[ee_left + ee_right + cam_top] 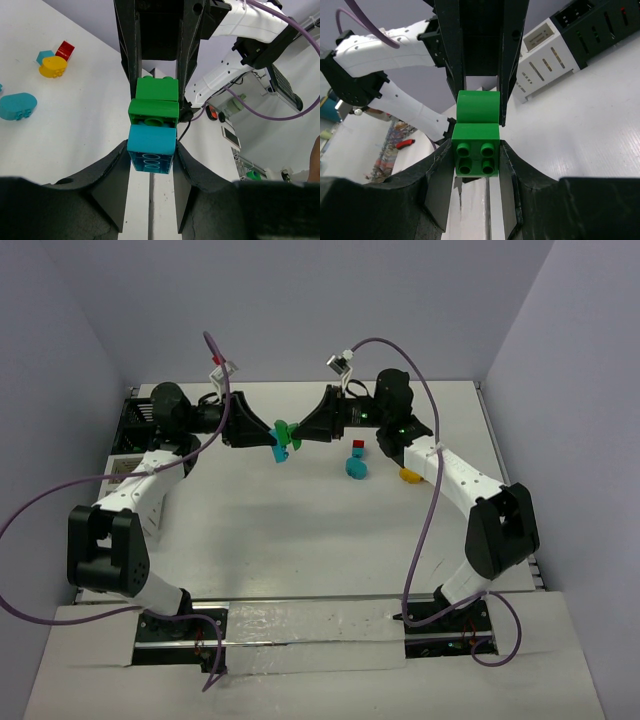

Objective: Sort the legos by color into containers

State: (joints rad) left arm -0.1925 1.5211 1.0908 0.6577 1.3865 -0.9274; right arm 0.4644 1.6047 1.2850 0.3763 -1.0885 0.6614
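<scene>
My two grippers meet tip to tip above the far middle of the table. My left gripper (270,441) (151,152) is shut on a cyan brick (151,147). My right gripper (298,432) (476,155) is shut on a green brick (476,149) (154,102) that sits joined against the cyan one. The pair shows as a green and cyan lump (283,437) in the top view. The cyan brick is hidden behind the green one in the right wrist view. A black bin (137,418) (592,20) and a white bin (122,468) (540,47) stand at the table's left edge.
Loose pieces lie right of the grippers: a red brick (358,444) (65,50), a cyan rounded piece (356,467) (17,106) and a yellow rounded piece (411,476) (52,66). A small cyan piece (44,56) lies beside the yellow one. Purple cables arch over both arms.
</scene>
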